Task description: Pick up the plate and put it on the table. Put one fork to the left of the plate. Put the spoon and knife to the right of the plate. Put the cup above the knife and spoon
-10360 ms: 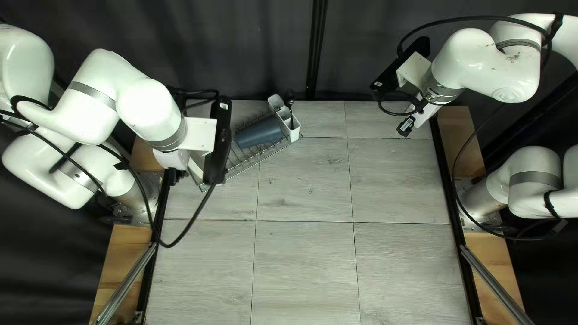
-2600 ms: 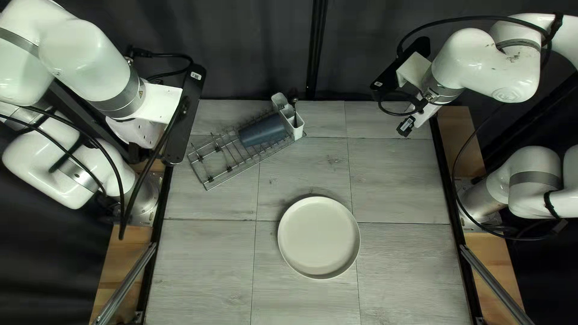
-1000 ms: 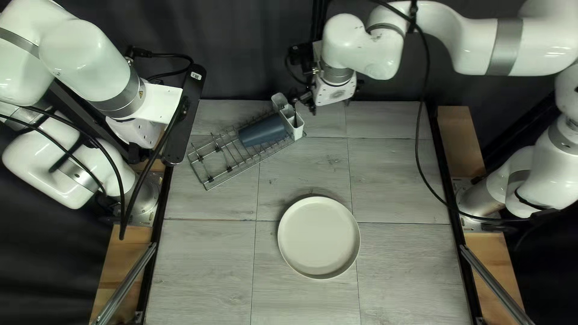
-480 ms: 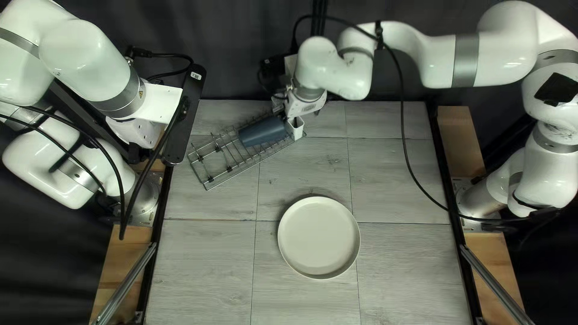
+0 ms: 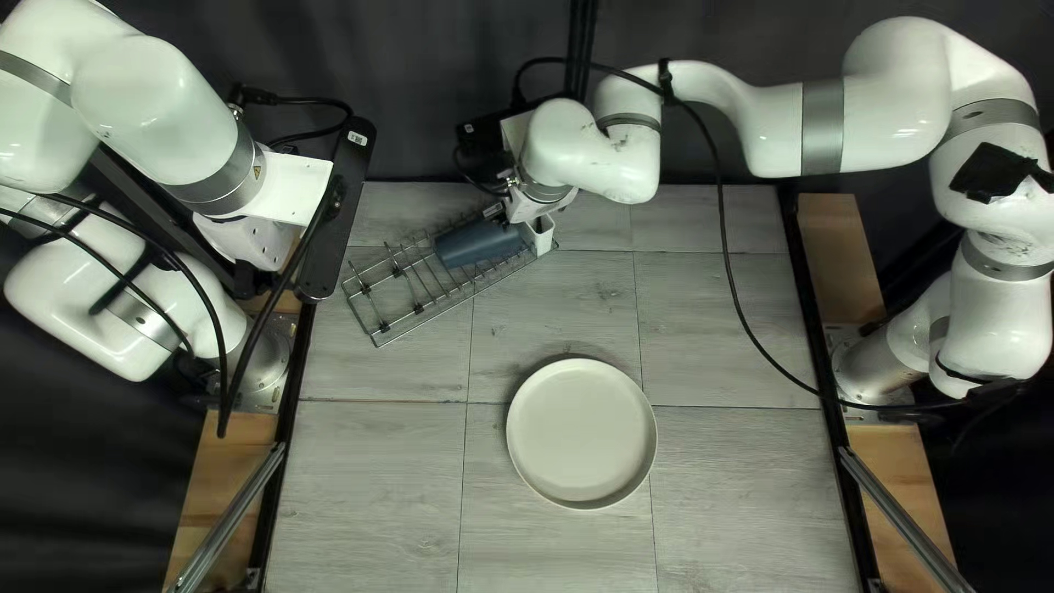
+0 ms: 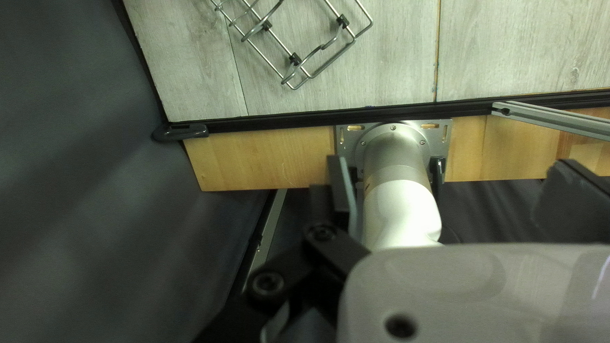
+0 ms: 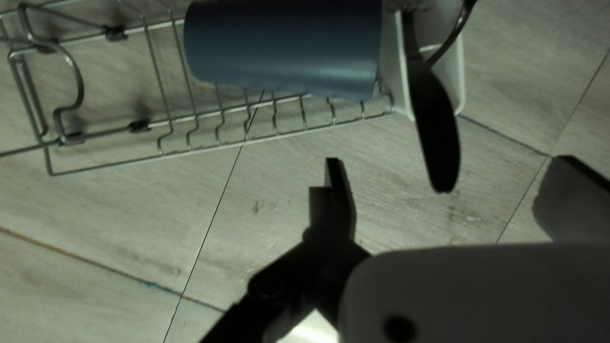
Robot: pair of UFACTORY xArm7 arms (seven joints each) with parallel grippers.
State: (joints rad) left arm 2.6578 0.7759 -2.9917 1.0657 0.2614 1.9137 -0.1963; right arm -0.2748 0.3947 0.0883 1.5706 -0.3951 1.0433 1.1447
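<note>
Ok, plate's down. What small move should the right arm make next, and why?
I'd ease the right gripper slightly forward toward the dark utensil, before closing. Its fingers are open and hold nothing, and the utensil's free end juts from the white holder, roughly in line with their gap. The depth is hard to judge, so I'd go slowly.

The right arm hides much of the far white holder, and the right wrist view crops the cup and wire rack.
</note>
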